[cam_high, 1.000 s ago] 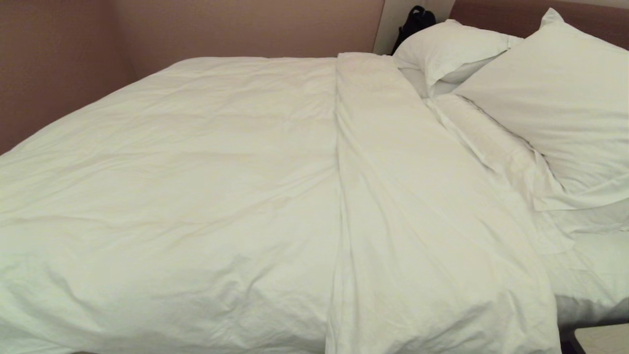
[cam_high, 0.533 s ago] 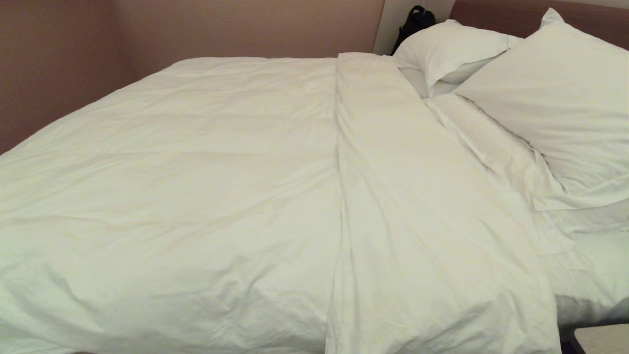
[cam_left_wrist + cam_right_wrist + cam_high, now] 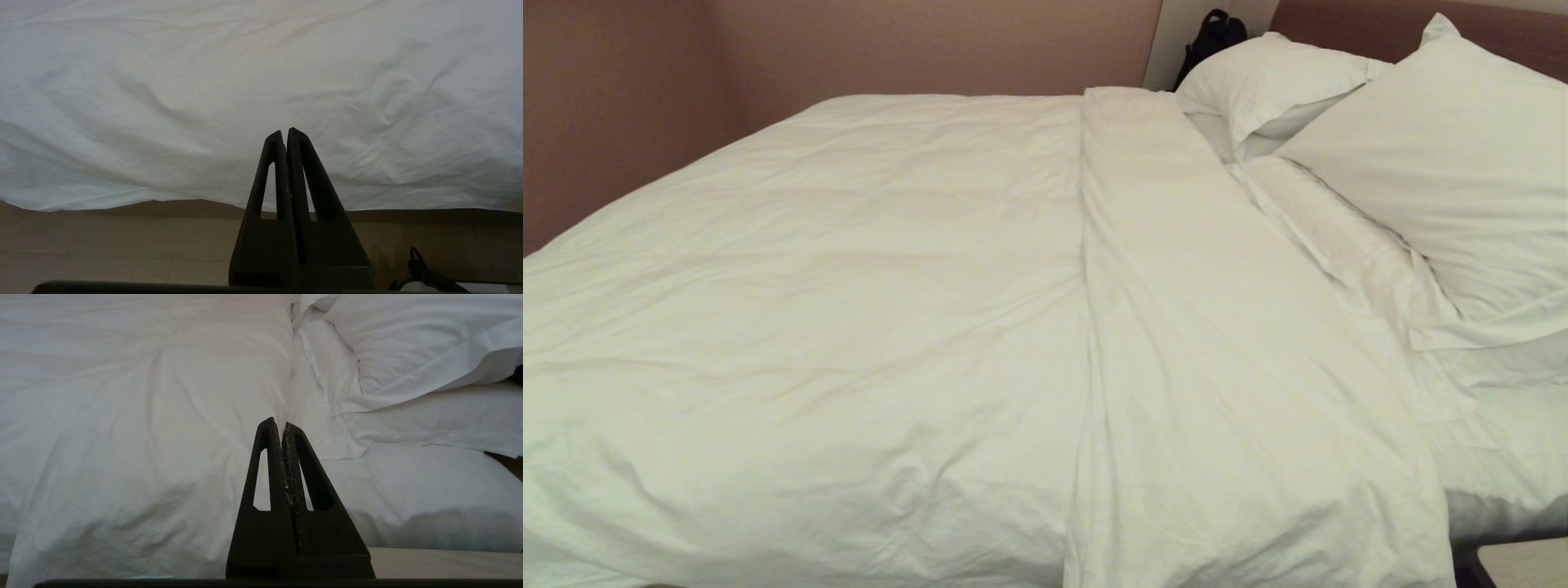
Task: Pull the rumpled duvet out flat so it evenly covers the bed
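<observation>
Duvet [image 3: 809, 310] lies spread over the bed [image 3: 1503, 457], its top band folded back just short of the two pillows [image 3: 1445, 163] by the headboard [image 3: 1339, 20]. Neither arm shows from the head. The left gripper [image 3: 284, 132] and right gripper [image 3: 276, 424] hang beside the mattress edge, fingers pressed together, holding nothing.

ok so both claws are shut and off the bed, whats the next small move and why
Probably open the right claw and reach it forward to the folded-back edge of the duvet, which lies doubled in a band short of the pillows. The left claw is shut too, facing the duvet's side overhang, holding nothing.
</observation>
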`<state>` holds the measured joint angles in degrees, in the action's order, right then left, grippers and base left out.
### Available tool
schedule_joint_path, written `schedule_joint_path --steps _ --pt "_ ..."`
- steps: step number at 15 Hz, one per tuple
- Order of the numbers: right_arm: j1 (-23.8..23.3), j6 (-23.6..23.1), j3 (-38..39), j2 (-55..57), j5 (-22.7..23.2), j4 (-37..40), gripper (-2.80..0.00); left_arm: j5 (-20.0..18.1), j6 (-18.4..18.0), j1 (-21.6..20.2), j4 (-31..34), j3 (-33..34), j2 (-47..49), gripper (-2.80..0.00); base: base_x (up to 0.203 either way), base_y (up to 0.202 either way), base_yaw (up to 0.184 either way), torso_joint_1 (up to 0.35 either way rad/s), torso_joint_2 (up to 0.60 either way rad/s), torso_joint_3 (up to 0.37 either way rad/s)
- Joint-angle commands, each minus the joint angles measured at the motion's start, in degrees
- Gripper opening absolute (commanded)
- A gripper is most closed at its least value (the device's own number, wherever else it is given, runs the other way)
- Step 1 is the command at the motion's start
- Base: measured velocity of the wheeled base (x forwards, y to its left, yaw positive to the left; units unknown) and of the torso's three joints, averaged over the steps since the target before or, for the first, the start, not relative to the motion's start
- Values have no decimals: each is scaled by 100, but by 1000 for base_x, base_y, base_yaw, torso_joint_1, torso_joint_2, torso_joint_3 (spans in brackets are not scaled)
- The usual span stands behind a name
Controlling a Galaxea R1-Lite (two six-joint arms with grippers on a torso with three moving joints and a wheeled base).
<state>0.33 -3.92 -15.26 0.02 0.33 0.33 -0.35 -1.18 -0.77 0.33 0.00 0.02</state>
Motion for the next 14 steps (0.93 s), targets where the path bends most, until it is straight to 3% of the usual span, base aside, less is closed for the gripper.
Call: schedule_joint_path --steps 1,14 --pt "2 -4 93 -2 20 29 -280 0 -5 -2 2 0 -2 -280 0 0 0 0 0 0" --pt "2 -4 1042 -2 160 -7 -280 0 -5 -2 2 0 -2 -280 0 0 0 0 0 0"
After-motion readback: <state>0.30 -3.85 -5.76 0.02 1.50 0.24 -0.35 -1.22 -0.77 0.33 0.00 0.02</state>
